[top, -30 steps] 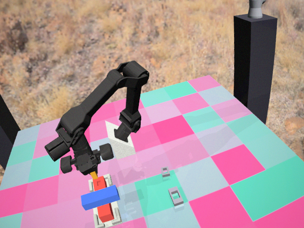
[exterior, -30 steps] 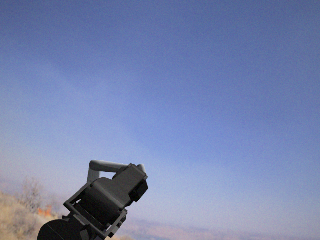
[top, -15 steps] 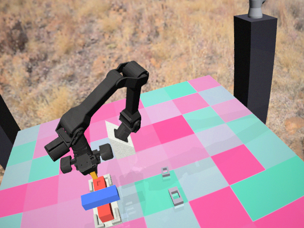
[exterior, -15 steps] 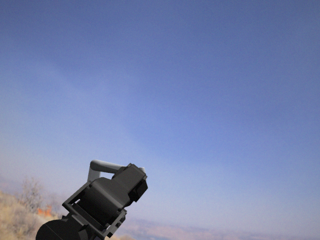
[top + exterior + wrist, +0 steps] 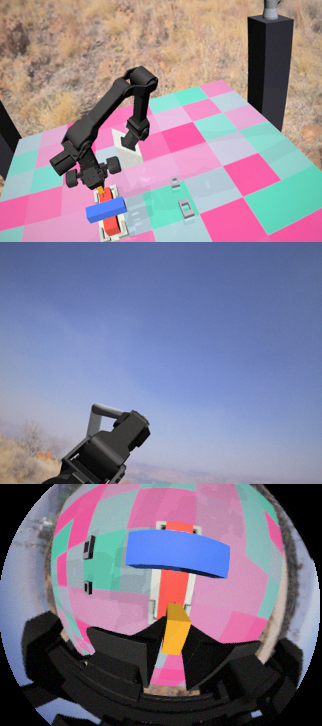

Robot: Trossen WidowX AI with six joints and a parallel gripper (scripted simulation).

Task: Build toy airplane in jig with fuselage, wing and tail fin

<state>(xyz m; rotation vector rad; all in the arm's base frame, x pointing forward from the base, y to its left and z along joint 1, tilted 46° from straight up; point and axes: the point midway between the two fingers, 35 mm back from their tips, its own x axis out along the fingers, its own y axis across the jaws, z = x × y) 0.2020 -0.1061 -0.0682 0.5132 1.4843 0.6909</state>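
Observation:
My gripper is shut on the orange tail fin, at the tail end of the red fuselage. The fin's lower end is over or on the fuselage top; its tab is hidden and I cannot tell whether it sits in the socket. A dark socket mark shows beside it in the top view. The fuselage lies lengthwise in the pale cradle. The blue wing lies across the middle of the fuselage; its tab is hidden. The exterior view shows only part of the arm.
Two grey hollow holders stand right of the cradle in the top view: a small one and a larger one. The arm's pale base block stands behind. A black pillar rises beyond the table's right edge.

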